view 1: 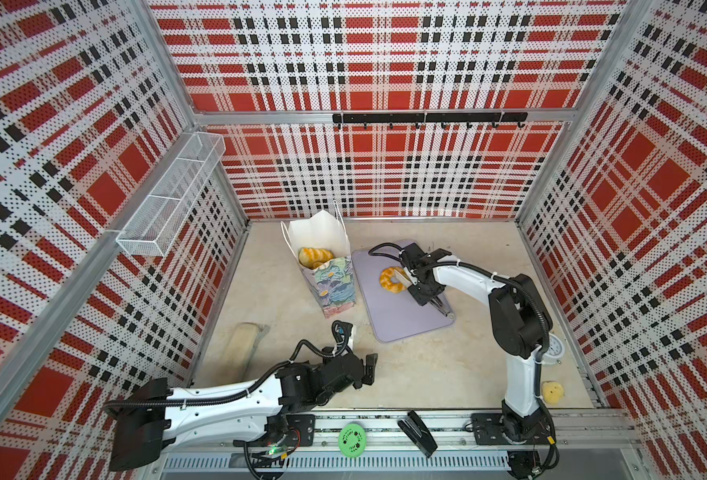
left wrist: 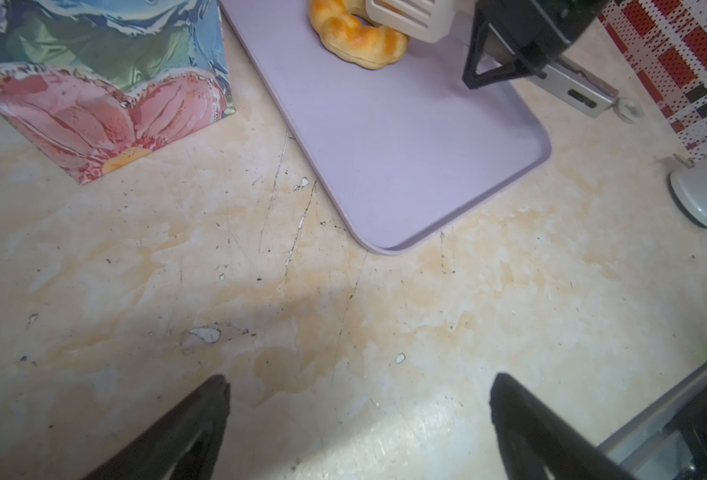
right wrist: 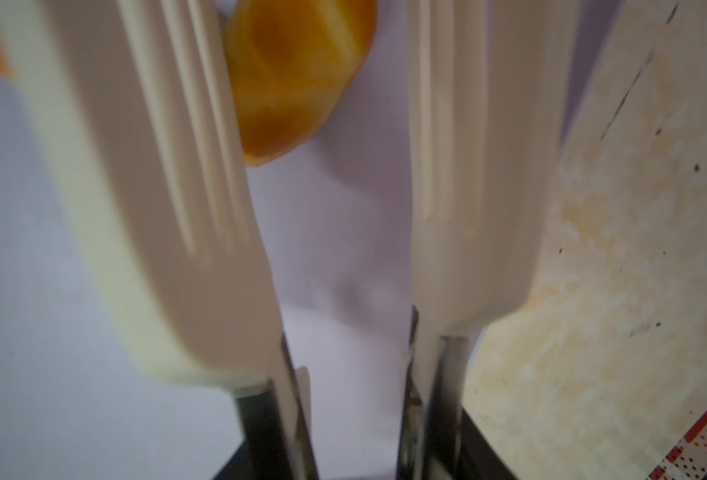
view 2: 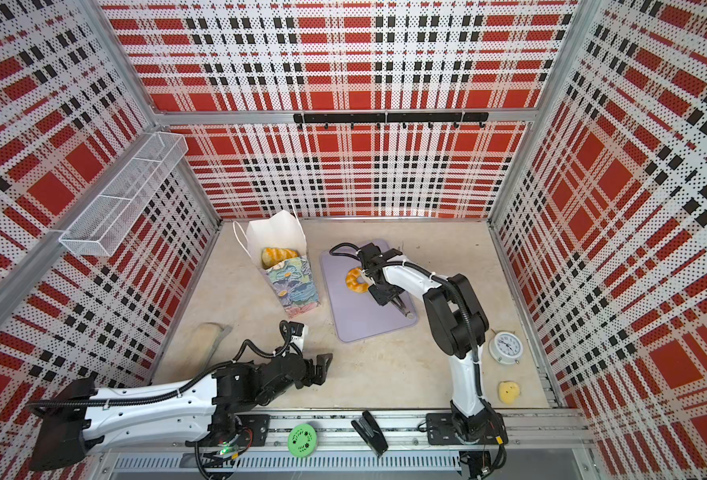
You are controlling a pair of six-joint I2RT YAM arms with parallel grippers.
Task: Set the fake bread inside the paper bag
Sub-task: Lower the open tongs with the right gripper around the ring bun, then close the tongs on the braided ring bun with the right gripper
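The paper bag [view 1: 331, 282] [view 2: 295, 286] stands upright at the back of the table with its flower print toward me. Golden fake bread [view 1: 314, 257] [view 2: 279, 255] lies inside it. A ring-shaped fake bread [view 1: 391, 280] [view 2: 358, 280] [left wrist: 356, 37] lies on the lavender tray [view 1: 401, 320]. My right gripper [view 1: 420, 286] [right wrist: 356, 457] is shut on the metal handles of cream tongs [right wrist: 136, 187]. The tong blades straddle one side of the ring [right wrist: 298, 75]. My left gripper [view 1: 370, 365] [left wrist: 358, 399] hovers open and empty over bare table, in front of the bag.
A white alarm clock [view 2: 505, 347] and a pale yellow spongy lump [view 1: 552, 392] sit at the right. A stapler [view 1: 417, 432] and a green disc [view 1: 352, 438] lie on the front rail. A beige block [view 1: 244, 345] lies at the left. A wire basket [view 1: 169, 199] hangs on the left wall.
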